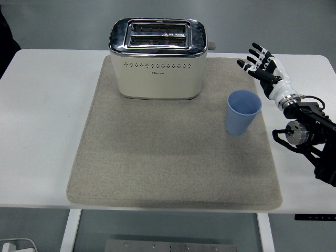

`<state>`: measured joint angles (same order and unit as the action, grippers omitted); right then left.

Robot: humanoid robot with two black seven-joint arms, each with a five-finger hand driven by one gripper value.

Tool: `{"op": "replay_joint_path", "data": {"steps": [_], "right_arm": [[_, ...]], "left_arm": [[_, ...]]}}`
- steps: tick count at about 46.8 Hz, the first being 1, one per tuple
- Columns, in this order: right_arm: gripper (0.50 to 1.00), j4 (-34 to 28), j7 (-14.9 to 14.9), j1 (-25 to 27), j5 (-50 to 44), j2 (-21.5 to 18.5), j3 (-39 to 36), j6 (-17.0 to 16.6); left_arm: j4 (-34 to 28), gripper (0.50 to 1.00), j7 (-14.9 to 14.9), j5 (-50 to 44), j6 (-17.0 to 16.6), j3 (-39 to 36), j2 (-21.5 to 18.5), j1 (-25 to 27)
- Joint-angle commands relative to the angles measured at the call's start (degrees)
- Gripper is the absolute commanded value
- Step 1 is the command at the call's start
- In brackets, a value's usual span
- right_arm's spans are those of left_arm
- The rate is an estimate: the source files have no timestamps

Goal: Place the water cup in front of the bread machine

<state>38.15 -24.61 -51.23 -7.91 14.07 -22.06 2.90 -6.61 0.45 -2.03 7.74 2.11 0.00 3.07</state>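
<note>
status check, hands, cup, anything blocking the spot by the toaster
Right hand open, holding nothing, right of blue cup. Left hand out of view. Cup upright on mat, right of toaster. Nothing in the way.

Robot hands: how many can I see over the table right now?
1. The right hand reaches in from the right edge, fingers spread, holding nothing, just right of the blue cup on the grey mat. The left hand is out of view.

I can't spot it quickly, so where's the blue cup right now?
In the head view the blue cup stands upright on the right part of the grey mat, right of and nearer than the toaster, with the robot's open right hand just beyond it.
</note>
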Motion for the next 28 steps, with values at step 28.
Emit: {"op": "replay_joint_path", "data": {"steps": [28], "right_arm": [[0.919, -0.01, 0.00, 0.08, 0.00, -0.01, 0.00, 0.00]], "left_arm": [[0.54, 1.000, -0.01, -0.08, -0.09, 0.09, 0.00, 0.01]]}}
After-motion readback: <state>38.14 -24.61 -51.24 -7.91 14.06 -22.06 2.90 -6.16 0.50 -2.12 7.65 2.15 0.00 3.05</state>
